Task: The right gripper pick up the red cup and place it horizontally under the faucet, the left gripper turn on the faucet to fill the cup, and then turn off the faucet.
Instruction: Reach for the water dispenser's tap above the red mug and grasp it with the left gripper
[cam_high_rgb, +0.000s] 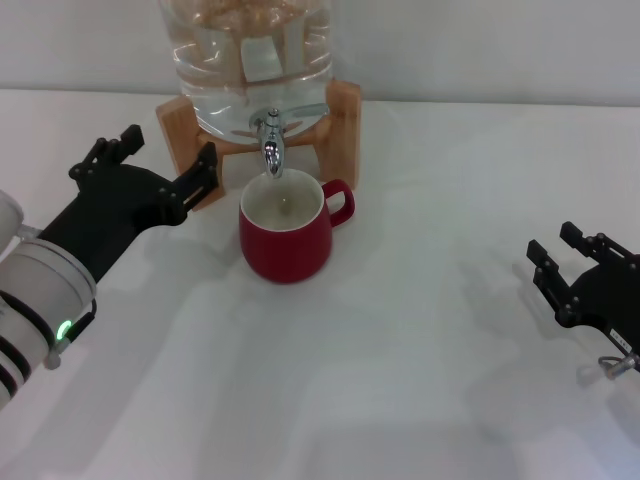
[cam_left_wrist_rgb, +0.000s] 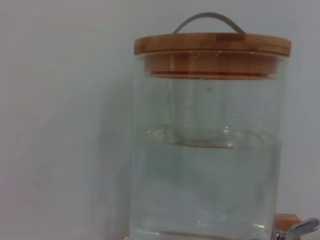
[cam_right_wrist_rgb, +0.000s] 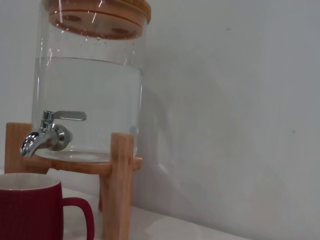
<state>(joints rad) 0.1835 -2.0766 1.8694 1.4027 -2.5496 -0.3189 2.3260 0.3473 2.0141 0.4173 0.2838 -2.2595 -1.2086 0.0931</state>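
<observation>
the red cup (cam_high_rgb: 287, 232) stands upright on the white table (cam_high_rgb: 400, 380), directly beneath the spout of the chrome faucet (cam_high_rgb: 272, 140), with its loop handle pointing toward the robot's right. its cream inside looks pale and mostly empty, though whether any water lies at the bottom is hard to tell from the head view. the faucet juts from a clear glass water jug (cam_high_rgb: 246, 50) that sits on a wooden stand (cam_high_rgb: 340, 120); the jug is partly filled and capped by a bamboo lid (cam_left_wrist_rgb: 212, 45) with a grey metal handle. in the right wrist view the faucet lever (cam_right_wrist_rgb: 67, 116) lies level, pointing sideways.

the left gripper (cam_high_rgb: 160, 170) hovers just beside the stand's left leg, left of the cup, its black prongs spread apart and holding nothing. that wooden leg stands between it and the faucet. the right gripper (cam_high_rgb: 560, 265) sits well apart near the table's right edge, its prongs also spread, with nothing in its grasp.
</observation>
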